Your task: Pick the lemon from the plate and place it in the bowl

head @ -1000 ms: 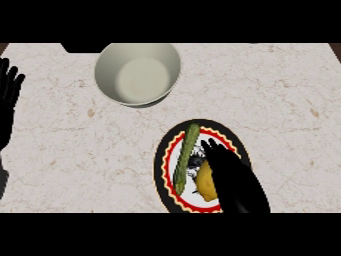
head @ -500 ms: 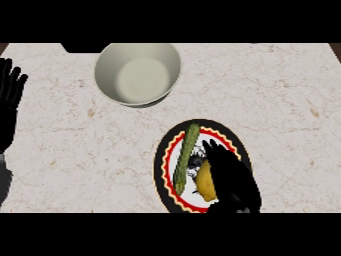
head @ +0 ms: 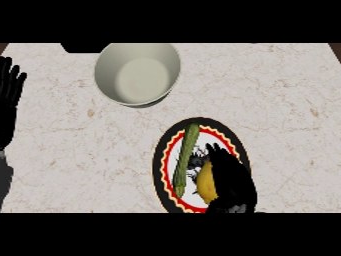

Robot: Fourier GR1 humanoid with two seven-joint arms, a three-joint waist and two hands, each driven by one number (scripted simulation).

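Right hand (head: 230,181): lower right of centre in the frame, over the right half of the plate (head: 165,150), fingers pointing up-frame and curved down round the lemon (head: 205,184); closing on the fruit, though whether the thumb has met the far side cannot be told, being hidden beneath the palm. Lemon: yellow, lying on the plate's lower right part, only its left flank showing past the dark fingers, just beside the foot of the asparagus-like green stalk (head: 185,159). Green stalk: long, laid up-and-down on the plate's left half, apparently clear of the hand. Plate: dark rim, red and yellow zigzag band, white middle, lower centre of the frame. Bowl (head: 137,74): pale, deep, nothing seen inside, upper centre-left, well apart from the plate. Left hand (head: 2,102): at the left edge, fingers straight and upward, resting, holding nothing. Counter (head: 291,100): light speckled stone. Step in hand, by judgement: securing the lemon before the lift. Handling notes: round, smooth fruit, likely to roll out sideways if pinched off-centre, so best cupped across its widest part with thumb opposite fingers; lift straight up before any sideways travel, to spare the stalk and the plate's rim; then carry up-frame and leftward, release low inside the bowl rather than from height.
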